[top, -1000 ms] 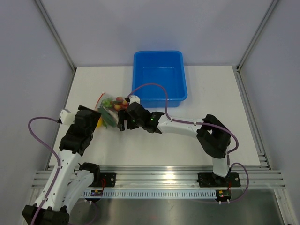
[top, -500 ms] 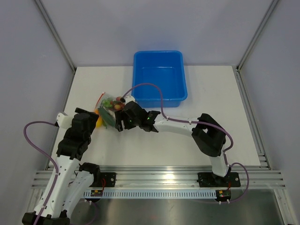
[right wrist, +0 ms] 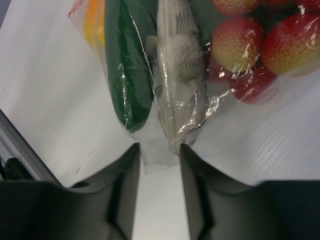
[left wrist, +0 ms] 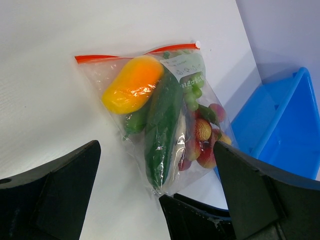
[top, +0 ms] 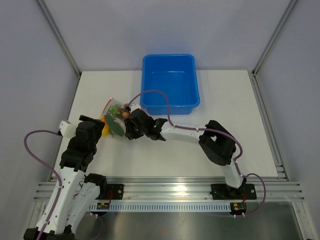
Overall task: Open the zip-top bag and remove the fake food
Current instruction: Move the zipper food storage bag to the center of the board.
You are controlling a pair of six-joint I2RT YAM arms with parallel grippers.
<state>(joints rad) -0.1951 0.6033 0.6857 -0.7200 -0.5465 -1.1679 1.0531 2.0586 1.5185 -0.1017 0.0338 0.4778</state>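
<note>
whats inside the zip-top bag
Through the clear zip-top bag show an orange-yellow pepper, a long dark green vegetable, a smaller green one, a silvery fish and a cluster of red and yellow balls. Whatever lies beneath these, against the table, is covered.

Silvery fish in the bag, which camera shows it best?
The right wrist view. There the silvery fish fills the middle, close enough to see its fins through the zip-top bag. The left wrist view shows only a pale sliver beside the green vegetable. The top view is too far to tell.

fake food point(left wrist: 161, 117) in bag point(left wrist: 99, 70); tub point(top: 169, 82) behind
</note>
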